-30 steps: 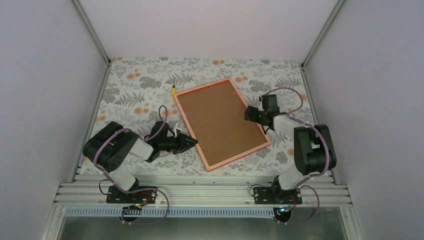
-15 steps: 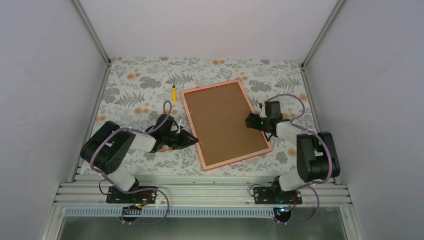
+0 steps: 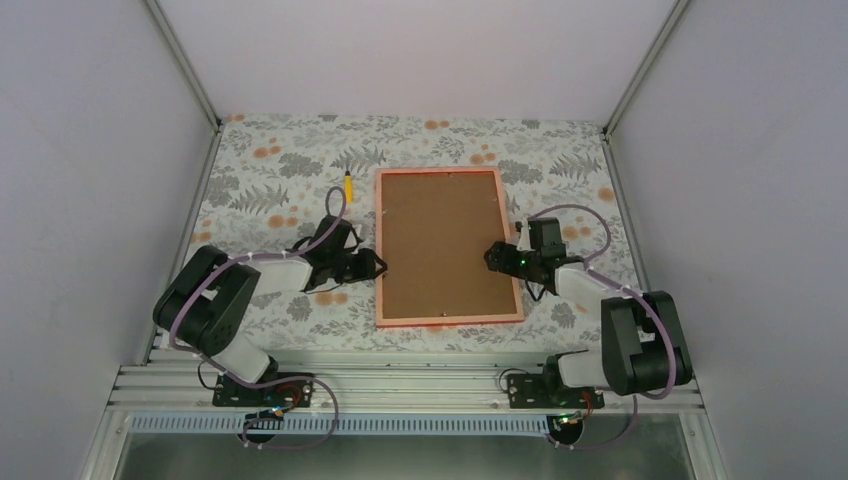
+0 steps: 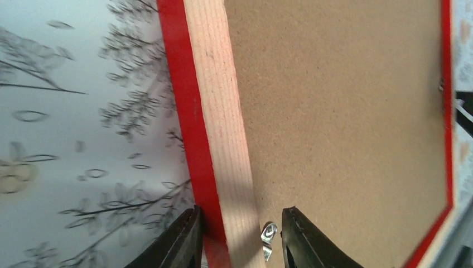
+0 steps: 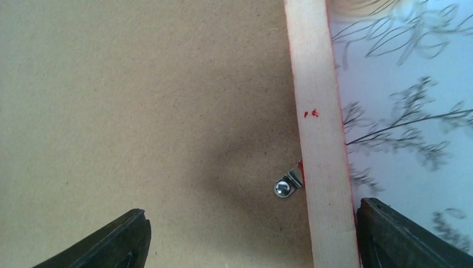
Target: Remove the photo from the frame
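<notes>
on the table (image 3: 270,160) we see the frame (image 3: 449,247) lying flat, back up. the left gripper (image 3: 372,266) straddles its left rail, jaws part open, not clamped; the right gripper (image 3: 496,257), jaws wide, straddles the right rail, holding nothing.

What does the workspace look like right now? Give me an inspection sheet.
Surface: floral tablecloth, lying flat.
Job's things: frame face down, square to the near edge; brown backing up; metal clip turned over the backing; photo not visible.
Clutter: yellow-handled tool, apart from the frame.
Grippers: left gripper open, straddling the frame's left rail; right gripper wide open over the right rail.
Cables: purple cables looped along both arms.
Surroundings: white walls, aluminium rail; nothing else seen.
</notes>
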`<move>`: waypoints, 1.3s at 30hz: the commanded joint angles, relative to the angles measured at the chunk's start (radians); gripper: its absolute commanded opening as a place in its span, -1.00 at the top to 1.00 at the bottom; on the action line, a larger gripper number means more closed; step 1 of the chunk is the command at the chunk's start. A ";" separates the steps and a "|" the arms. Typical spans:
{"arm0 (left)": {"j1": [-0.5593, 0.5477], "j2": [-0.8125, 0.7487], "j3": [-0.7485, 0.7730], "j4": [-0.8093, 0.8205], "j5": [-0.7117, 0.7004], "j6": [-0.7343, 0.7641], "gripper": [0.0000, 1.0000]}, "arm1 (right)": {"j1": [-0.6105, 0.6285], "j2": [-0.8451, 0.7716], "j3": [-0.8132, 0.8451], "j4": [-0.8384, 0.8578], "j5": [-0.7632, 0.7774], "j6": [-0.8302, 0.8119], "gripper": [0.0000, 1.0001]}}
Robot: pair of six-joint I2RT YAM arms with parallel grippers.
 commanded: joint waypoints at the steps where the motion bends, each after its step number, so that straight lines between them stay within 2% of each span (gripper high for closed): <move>1: -0.014 -0.041 0.037 -0.097 -0.098 0.074 0.25 | 0.078 -0.018 -0.042 -0.031 -0.195 0.072 -0.64; 8: -0.011 -0.121 0.022 -0.201 -0.229 0.096 0.13 | 0.166 -0.022 -0.047 -0.014 -0.200 0.114 -0.64; 17: -0.010 -0.245 -0.037 -0.283 -0.294 0.066 0.11 | 0.235 -0.024 -0.058 -0.013 -0.160 0.136 -0.68; 20: -0.009 -0.310 -0.033 -0.337 -0.371 0.064 0.01 | 0.235 -0.052 -0.054 -0.027 -0.112 0.127 -0.69; 24: -0.004 -0.327 0.047 -0.425 -0.476 0.097 -0.23 | 0.235 -0.129 -0.051 -0.018 -0.008 0.118 -0.72; 29: 0.023 -0.260 0.176 -0.449 -0.568 0.151 -0.40 | 0.236 -0.192 -0.024 0.000 0.072 0.080 -0.74; 39: 0.160 0.039 0.461 -0.434 -0.625 0.257 -0.41 | 0.235 -0.250 -0.056 0.099 0.095 0.021 -0.72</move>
